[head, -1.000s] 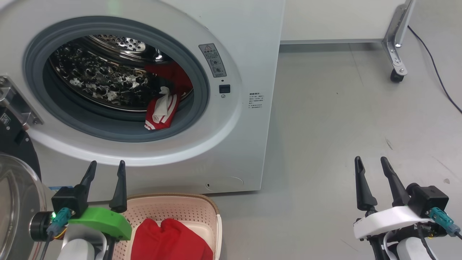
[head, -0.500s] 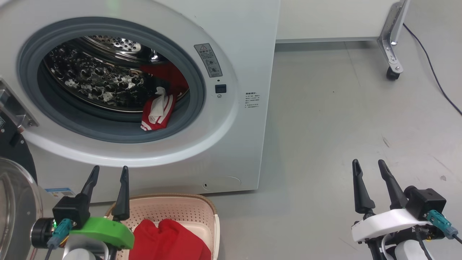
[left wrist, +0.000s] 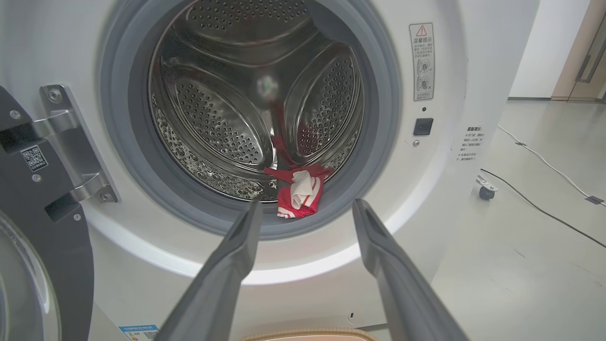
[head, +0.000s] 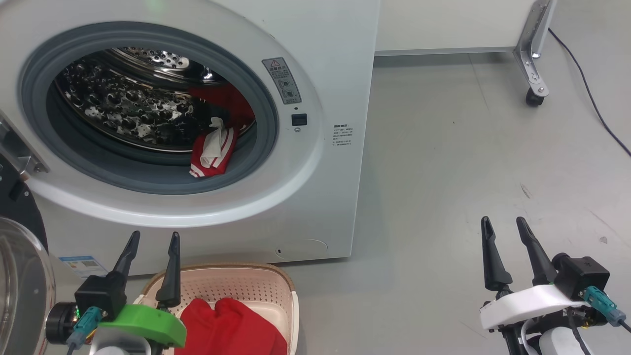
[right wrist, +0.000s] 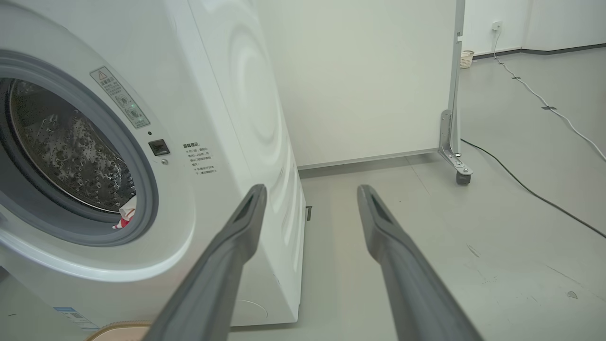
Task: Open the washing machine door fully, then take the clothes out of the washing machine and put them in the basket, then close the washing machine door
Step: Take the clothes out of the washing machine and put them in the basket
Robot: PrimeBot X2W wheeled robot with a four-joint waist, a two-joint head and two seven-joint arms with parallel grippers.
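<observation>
The clothes (head: pixel 212 154) left to fetch are a red piece with white stripes and a white panel. It lies bunched at the front of the drum (head: pixel 123 108), right of centre, with its lower hem spilling onto the grey rubber ring (head: pixel 148 181) of the washing machine (head: pixel 320 64). More red shows deeper behind it, and I cannot tell whether that is further cloth or a reflection in the steel. The fabric looks light, soft and limp, so it would probably sag and trail from any grip and could drag over the ring. The thick crumpled fold around the white panel seems the surest place to pinch, since a single thin edge may slip out. The door (head: pixel 22 222) stands swung open at the left. The basket (head: pixel 291 296) sits on the floor just in front of the machine, below the opening, with a red garment (head: pixel 231 325) already in it. The left claw (head: pixel 154 233) hangs over the basket's left rear rim and points up toward the opening, its fingers spread wide with nothing between them. The right claw (head: pixel 503 219) is likewise spread and empty, over the bare floor (head: pixel 443 172) well to the right of the machine.
</observation>
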